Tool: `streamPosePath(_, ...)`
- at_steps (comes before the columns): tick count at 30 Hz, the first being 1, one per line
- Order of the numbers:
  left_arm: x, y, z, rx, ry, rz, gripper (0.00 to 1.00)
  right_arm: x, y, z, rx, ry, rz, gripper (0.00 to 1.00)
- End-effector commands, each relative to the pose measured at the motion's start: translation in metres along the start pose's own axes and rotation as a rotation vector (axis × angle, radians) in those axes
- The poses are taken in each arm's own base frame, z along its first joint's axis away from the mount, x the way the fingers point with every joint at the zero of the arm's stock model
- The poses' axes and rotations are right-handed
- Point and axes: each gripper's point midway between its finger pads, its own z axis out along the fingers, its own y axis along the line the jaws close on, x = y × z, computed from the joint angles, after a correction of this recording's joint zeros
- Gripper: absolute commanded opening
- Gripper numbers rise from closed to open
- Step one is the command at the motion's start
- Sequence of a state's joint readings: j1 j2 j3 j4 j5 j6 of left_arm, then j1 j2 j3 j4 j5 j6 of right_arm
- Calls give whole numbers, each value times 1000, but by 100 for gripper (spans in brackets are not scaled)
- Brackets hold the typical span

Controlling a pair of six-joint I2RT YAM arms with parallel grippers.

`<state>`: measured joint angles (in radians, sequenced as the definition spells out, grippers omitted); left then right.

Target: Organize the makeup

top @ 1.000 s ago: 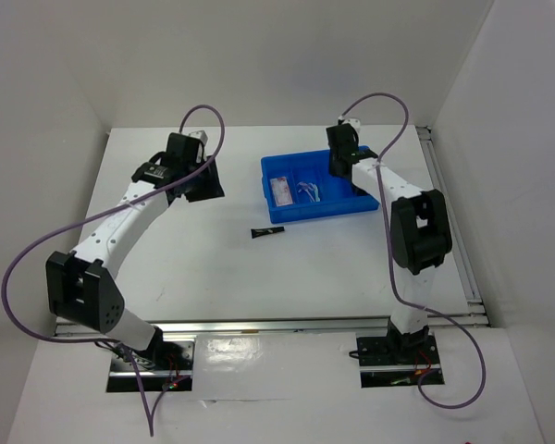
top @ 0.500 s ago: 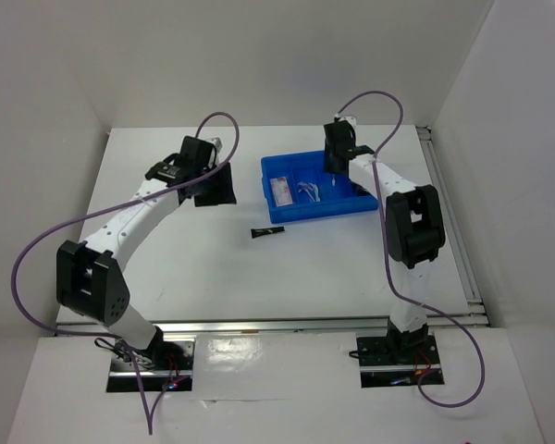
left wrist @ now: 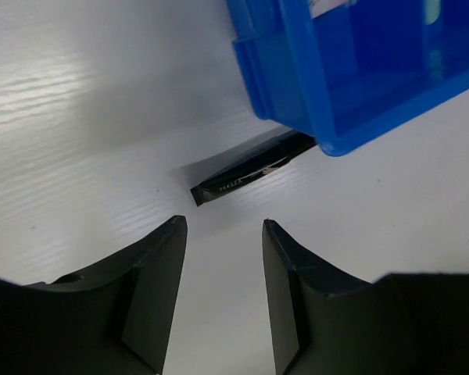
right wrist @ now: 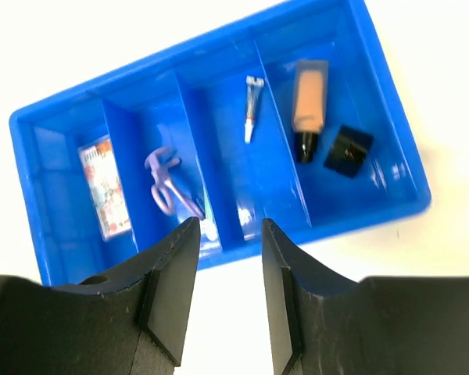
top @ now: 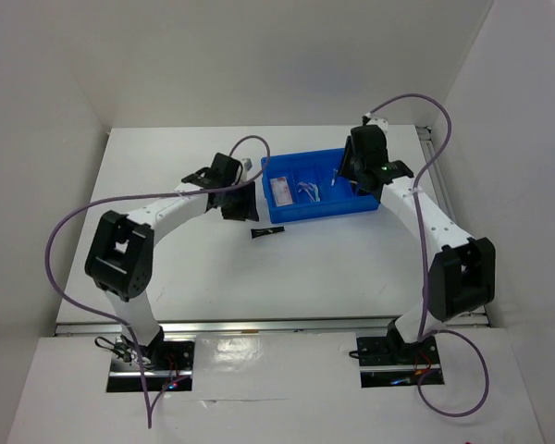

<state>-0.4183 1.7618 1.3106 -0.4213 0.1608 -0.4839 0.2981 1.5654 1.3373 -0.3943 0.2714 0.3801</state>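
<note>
1. The left gripper is spread open and empty. The slim black tube lies just ahead of its fingertips, far end hidden by a corner of the blue divided plastic bin.
2. The right gripper, released and empty, hangs above the bin. Beyond its fingertips lie a clear pinkish flat case, a purple curved tool, a tiny silver stick, a tan bottle with black cap and a dark square compact.
3. The worktop is white, with white walls around it.
</note>
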Motion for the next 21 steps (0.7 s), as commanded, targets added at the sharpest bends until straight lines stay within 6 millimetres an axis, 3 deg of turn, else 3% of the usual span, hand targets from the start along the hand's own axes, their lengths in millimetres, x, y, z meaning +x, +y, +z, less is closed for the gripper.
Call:
streamPosePath(1,1,-9,21,81,-3,17,56,14,-15,-14,18,38,29,45)
streamPosePath(4,1,-18,31,143,-14,-16,54,19,-23,-20,29,45,32,45)
streamPosePath(10,31,-12,56,175,71,-68,50,30,-30,-24,54,79,20,45)
streamPosePath(12,38,-13,57,191,87,-78,48,30,-30,-24,55,79,20,45)
streamPosePath(17,81,-18,57,177,174,-78,43,34,-32,-23,59,89,27,45)
streamPosePath(21,105,-31,42,149,213,-39,43,38,-33,-22,63,97,24,45)
